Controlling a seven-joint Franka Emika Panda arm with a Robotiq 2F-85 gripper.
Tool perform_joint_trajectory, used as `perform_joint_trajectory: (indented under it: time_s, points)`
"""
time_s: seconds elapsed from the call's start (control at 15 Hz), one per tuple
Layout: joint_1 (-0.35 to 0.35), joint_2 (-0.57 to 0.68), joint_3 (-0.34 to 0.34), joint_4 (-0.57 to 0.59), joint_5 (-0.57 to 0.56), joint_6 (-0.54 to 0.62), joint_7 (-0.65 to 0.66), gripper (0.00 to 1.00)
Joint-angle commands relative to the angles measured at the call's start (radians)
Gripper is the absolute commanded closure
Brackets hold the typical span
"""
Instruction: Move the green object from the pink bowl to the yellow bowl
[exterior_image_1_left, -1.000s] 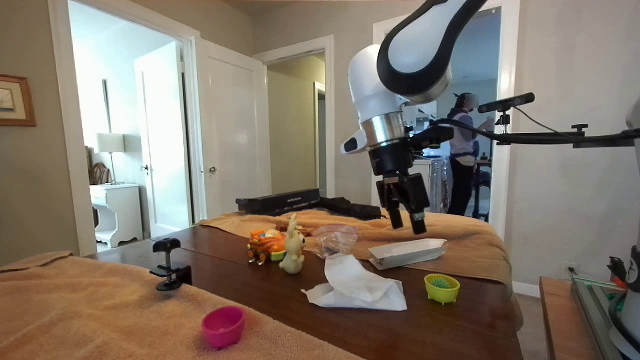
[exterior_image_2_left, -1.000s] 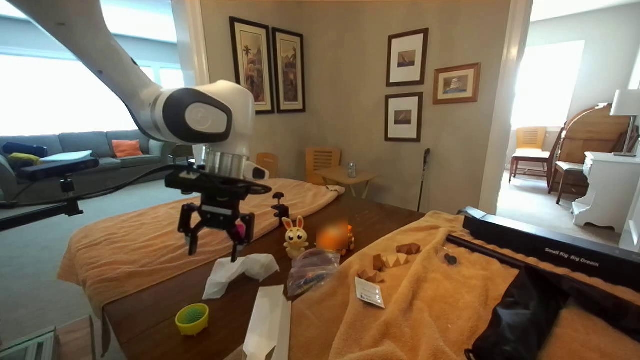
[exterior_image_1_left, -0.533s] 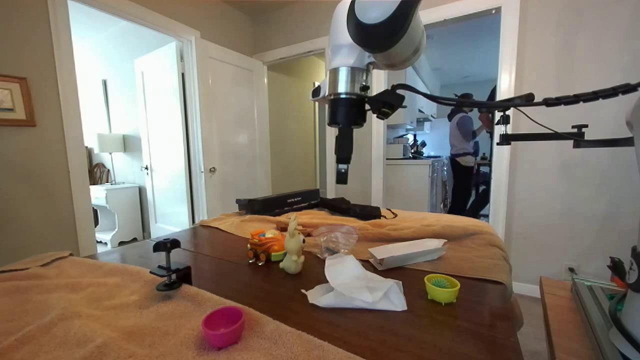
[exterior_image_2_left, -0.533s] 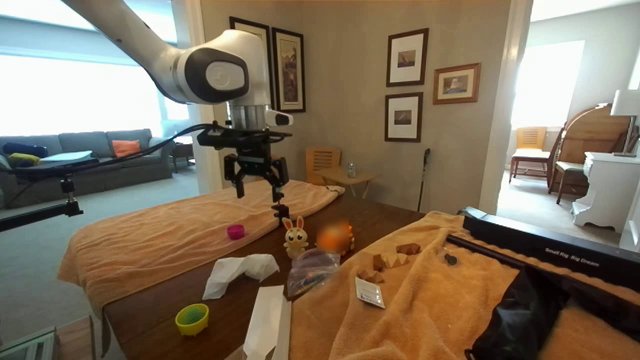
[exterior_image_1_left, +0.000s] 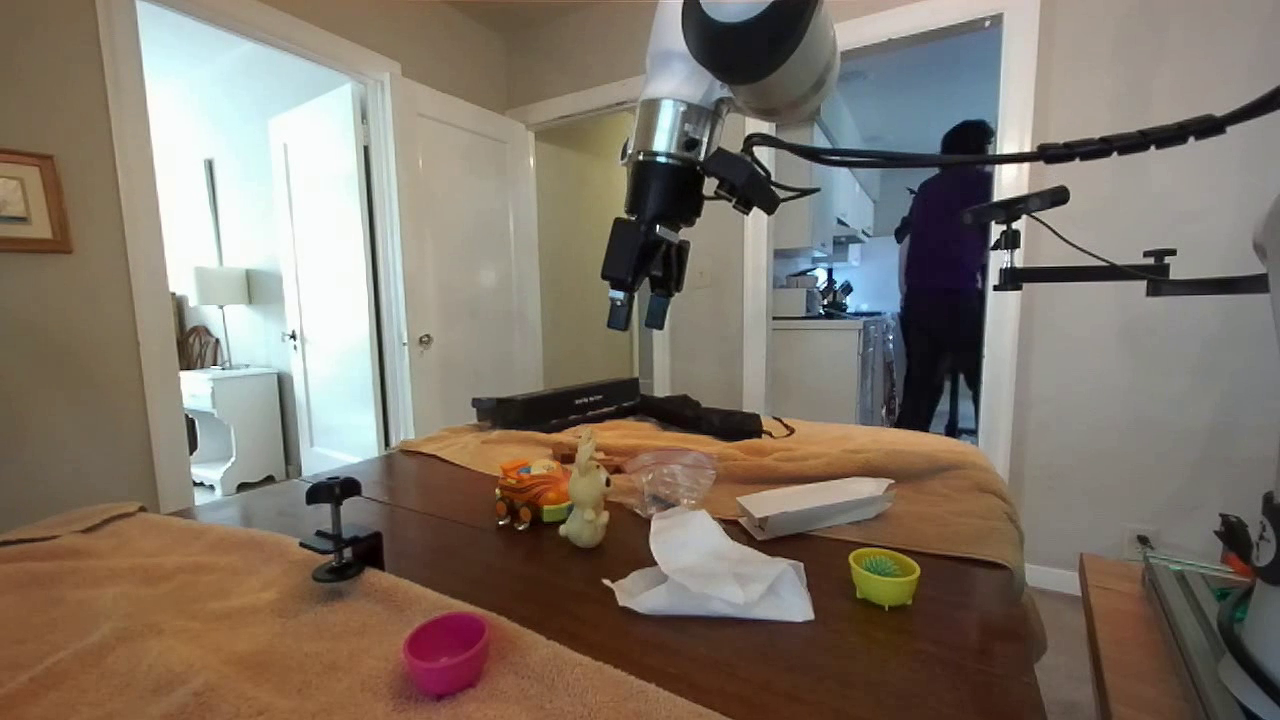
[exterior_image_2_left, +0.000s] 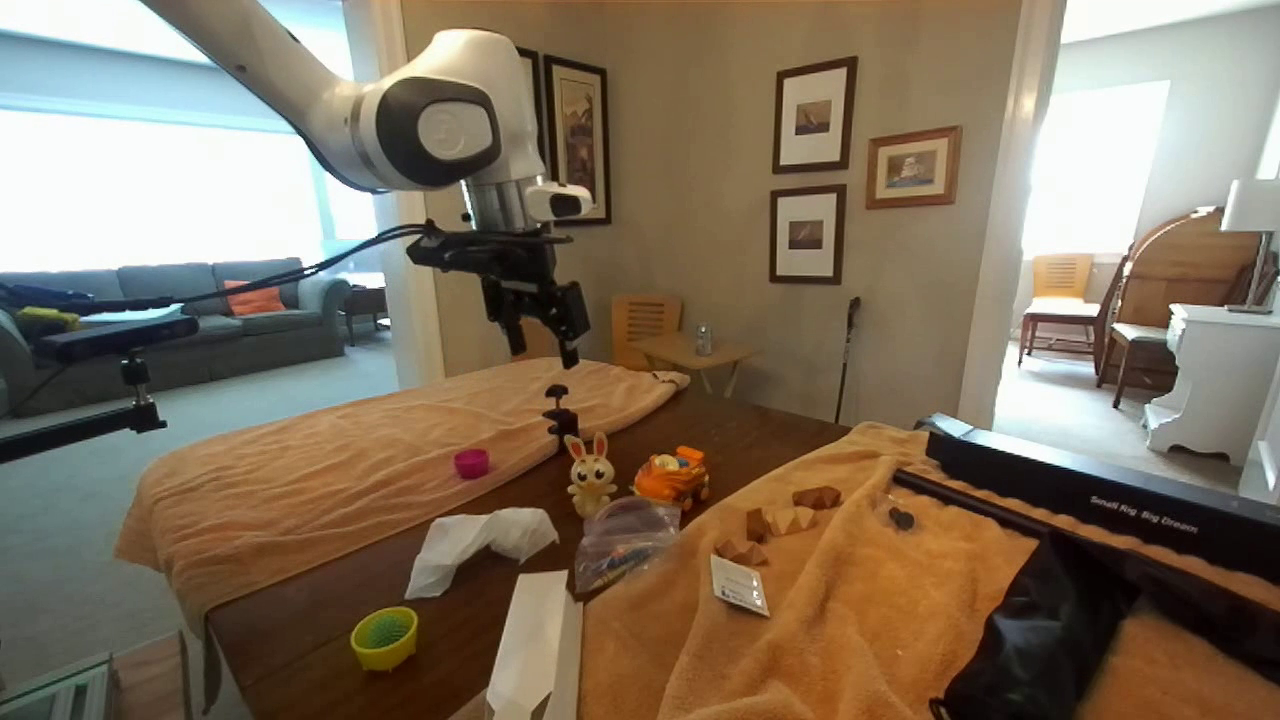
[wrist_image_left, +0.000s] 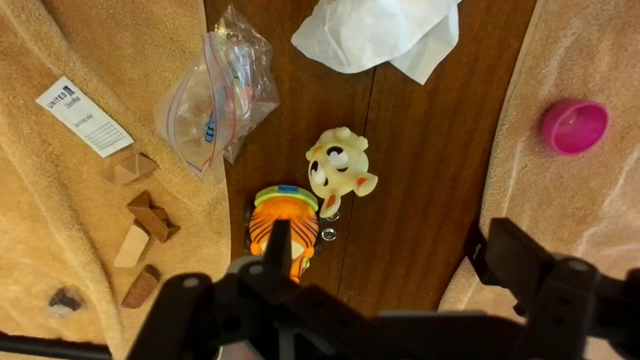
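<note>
Wide, empty jaws swing away; green object in yellow bowl, lower right in an exterior view; likely done.

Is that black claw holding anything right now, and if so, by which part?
Nothing is held: the black two-fingered claw hangs open and empty. The spiky bright green object sits in the round yellow plastic bowl.

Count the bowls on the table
2: the pink bowl on an orange towel, and the yellow bowl on the wooden tabletop, holding the green object. Both show in both exterior views.
</note>
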Motion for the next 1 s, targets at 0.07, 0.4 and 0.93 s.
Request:
perform_joint_trajectory:
  time_s: [0.07,0.4,0.93]
  points:
    - [-0.021,-0.002,0.029,-0.009,-0.043,0.019,0.162,0.0]
    - [-0.017,0.0,0.024,-0.003,-0.014,-0.001,0.159,0.0]
    - [-0.019,0.0,0.025,-0.004,-0.015,-0.001,0.168,0.0]
